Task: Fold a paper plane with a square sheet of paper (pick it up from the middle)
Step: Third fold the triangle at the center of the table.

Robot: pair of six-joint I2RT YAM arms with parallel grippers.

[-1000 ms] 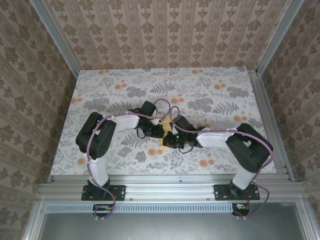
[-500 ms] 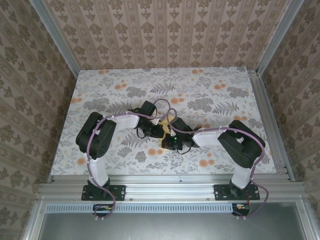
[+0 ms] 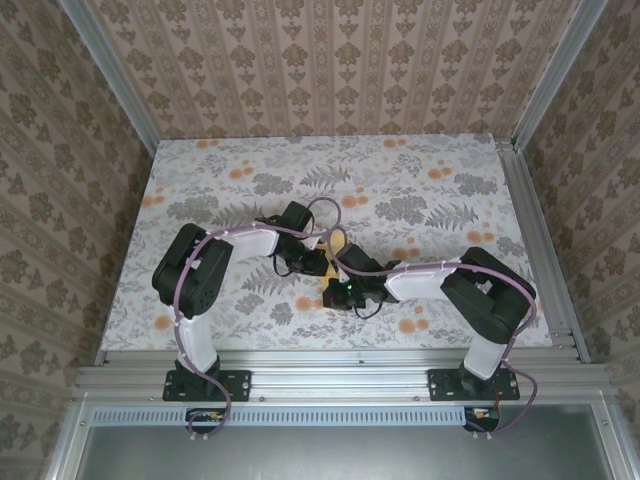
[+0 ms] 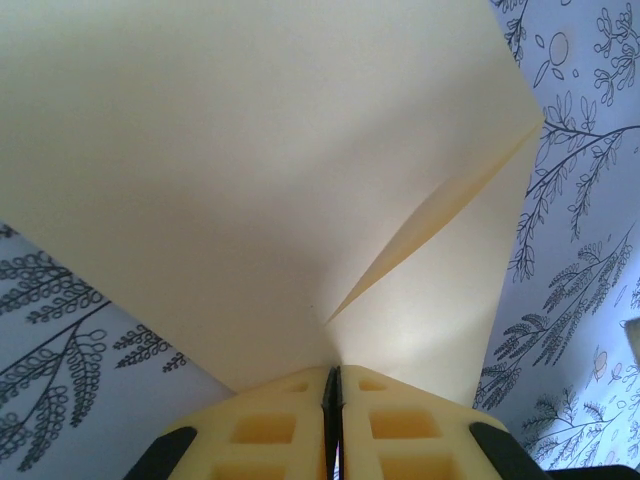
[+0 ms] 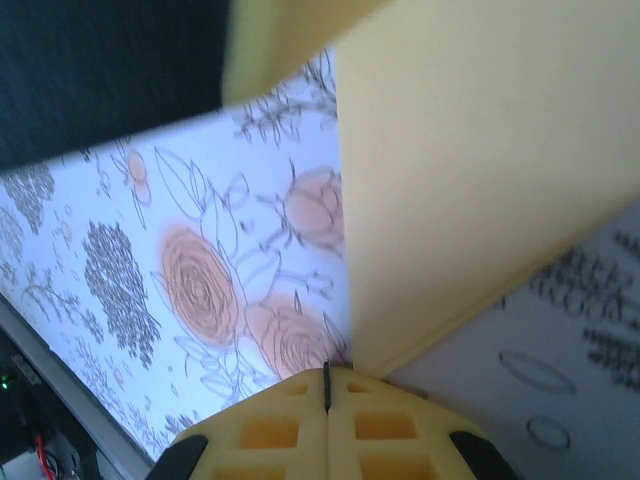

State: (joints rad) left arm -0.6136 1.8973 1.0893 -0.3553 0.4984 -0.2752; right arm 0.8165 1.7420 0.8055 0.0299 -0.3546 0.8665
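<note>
The square sheet of paper (image 4: 250,180) is mustard yellow and folded, with a long slanted crease running up from my left gripper (image 4: 332,372). That gripper is shut on the paper's lower edge. From above, only slivers of the paper (image 3: 335,243) show between the two wrists at the table's middle. My left gripper (image 3: 318,262) is just beyond my right gripper (image 3: 338,285). In the right wrist view, my right gripper (image 5: 326,372) is shut with nothing between its fingers. A corner of the paper (image 5: 470,180) meets its right fingertip. I cannot tell whether the paper has a paper plane's shape.
The table (image 3: 420,180) wears a cloth with grey leaf and orange flower prints (image 5: 205,290). Metal rails (image 3: 540,240) and wallpapered walls close it in on three sides. The near table edge (image 5: 60,395) lies close to the right gripper. A dark arm part (image 5: 100,70) looms above.
The right arm has reached further left and slightly nearer, bringing its gripper closer to the near table edge. The left arm has held still with the paper.
</note>
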